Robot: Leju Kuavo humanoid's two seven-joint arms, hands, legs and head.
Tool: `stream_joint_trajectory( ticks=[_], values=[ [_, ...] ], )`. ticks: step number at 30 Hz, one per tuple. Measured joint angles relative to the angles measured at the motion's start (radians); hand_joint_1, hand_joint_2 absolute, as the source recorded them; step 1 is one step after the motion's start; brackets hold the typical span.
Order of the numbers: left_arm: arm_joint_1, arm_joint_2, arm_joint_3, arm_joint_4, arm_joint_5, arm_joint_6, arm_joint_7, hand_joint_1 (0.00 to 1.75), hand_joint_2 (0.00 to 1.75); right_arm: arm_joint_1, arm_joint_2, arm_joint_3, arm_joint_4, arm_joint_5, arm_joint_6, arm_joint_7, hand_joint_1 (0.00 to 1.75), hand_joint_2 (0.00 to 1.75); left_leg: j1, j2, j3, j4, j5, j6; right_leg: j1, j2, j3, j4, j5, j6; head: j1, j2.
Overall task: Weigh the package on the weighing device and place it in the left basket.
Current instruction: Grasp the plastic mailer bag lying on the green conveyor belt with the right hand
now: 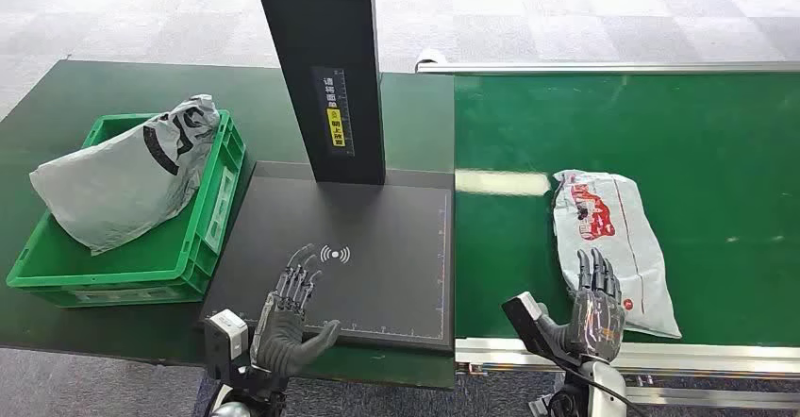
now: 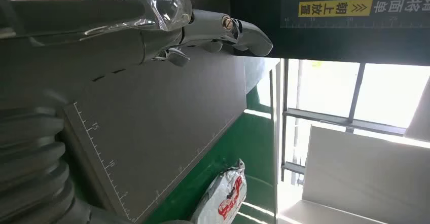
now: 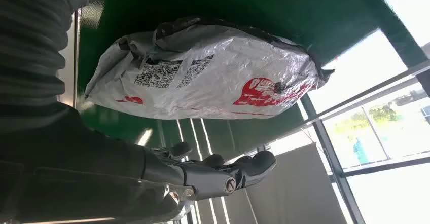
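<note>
Since the package [image 1: 613, 247] lies on the green conveyor [image 1: 717, 153] to the right of the scale [image 1: 377, 247], your right hand [image 1: 596, 308] is the one to use: it sits at the near end of the package, fingers spread and holding nothing, with the fingertips over or just touching the bag's near edge; whether they actually touch, you cannot tell. The package runs long-ways away from you, tilted slightly so its near end swings right, so the hand meets it end-on rather than across its width. Your left hand [image 1: 294, 318] hovers over the scale's near edge, fingers apart and empty, well away from the package.

The right wrist view gives you what the head view hides: the package [image 3: 203, 77] bulges with wrinkled film, its codes and red print face the camera, and the fingers [image 3: 238, 173] stand clear of it with a gap between. The left wrist view shows the ruled scale plate [image 2: 162, 127] bare, and the package [image 2: 225, 196] beyond its far edge.

The basket [image 1: 212, 219] on the left already holds a grey bag [image 1: 123, 172].
</note>
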Motion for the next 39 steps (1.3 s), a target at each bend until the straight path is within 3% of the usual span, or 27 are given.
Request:
stream_joint_trajectory(
  ticks=[13,39],
  values=[
    [0.0,0.0,-0.001,0.0,0.002,-0.001,0.01,0.0,1.75,0.008,-0.03,-0.031,0.091,-0.029,-0.038,0.021,0.0,1.75,0.0,0.0,0.0,0.0,0.0,0.0,0.0,0.0,0.0,0.0,0.0,0.0,0.0,0.0],
    [0.013,-0.001,-0.001,-0.004,-0.002,-0.002,0.026,0.0,1.75,-0.033,-0.032,-0.052,0.218,0.019,-0.062,0.015,0.0,1.75,0.0,0.0,0.0,0.0,0.0,0.0,0.0,0.0,0.0,0.0,0.0,0.0,0.0,0.0]
  ],
)
